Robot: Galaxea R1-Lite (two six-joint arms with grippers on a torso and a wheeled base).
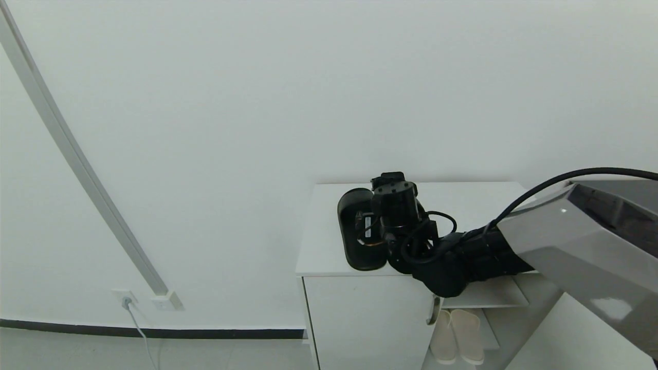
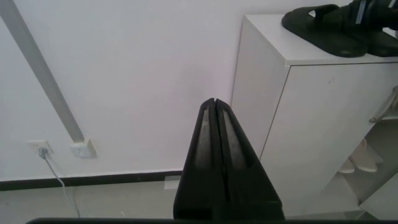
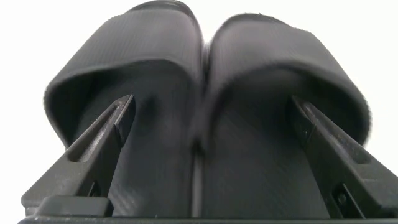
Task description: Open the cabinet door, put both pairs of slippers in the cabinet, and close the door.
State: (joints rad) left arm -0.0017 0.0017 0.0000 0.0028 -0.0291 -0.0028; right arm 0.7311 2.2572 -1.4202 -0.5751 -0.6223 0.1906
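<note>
Black slippers [image 1: 361, 231] sit paired on the cabinet [image 1: 329, 205] top; right gripper [image 3: 211, 106] is spread wide, a finger under each strap, I guess to pinch both together; left gripper [image 2: 215, 149] is closed, empty.

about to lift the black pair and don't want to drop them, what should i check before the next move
1. Compartment open: ok, the shelf is exposed.
2. white slippers inside the cabinet: ok.
3. black slippers side by side on the cabinet top: ok.
4. right hand with one finger under each strap: ok.
5. right hand closed on the pair: not ok, its fingers stand apart.
6. left hand shut and off to the side of the cabinet: ok.
</note>
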